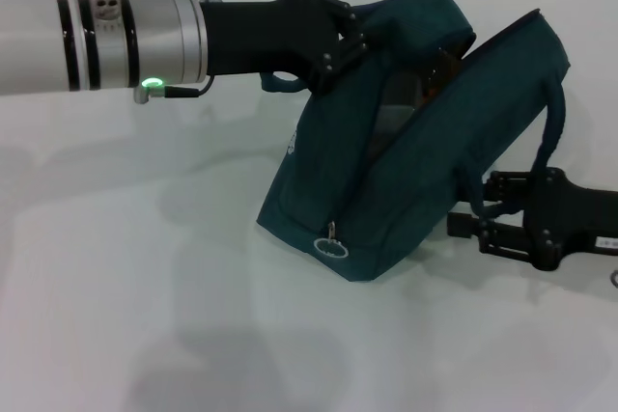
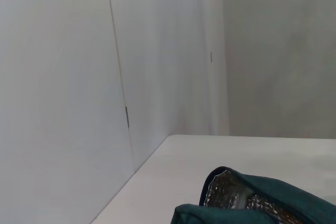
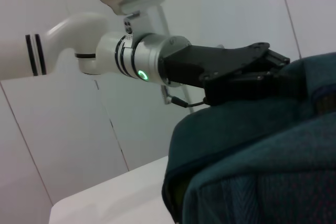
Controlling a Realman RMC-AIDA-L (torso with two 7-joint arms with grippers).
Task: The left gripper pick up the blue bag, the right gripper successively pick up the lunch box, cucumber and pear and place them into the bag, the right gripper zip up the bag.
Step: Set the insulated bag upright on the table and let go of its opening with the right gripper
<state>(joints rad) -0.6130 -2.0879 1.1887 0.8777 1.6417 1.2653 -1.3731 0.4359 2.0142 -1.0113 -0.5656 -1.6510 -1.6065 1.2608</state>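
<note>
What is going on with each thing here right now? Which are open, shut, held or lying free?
left gripper: shut on the bag's upper edge, holding it up.
blue bag: tilted, base on the table, mouth open, silver lining showing.
zipper pull ring: hanging at the bag's lower corner, bag not zipped.
right gripper: low beside the bag near a loop handle, fingers open, holding nothing.
table: white, bearing the bag.

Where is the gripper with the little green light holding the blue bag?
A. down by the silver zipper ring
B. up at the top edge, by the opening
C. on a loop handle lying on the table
B. In the head view the left gripper is clamped on the top edge of the blue bag, lifting that side, while the silver zipper ring sits low near the table, away from it.
</note>
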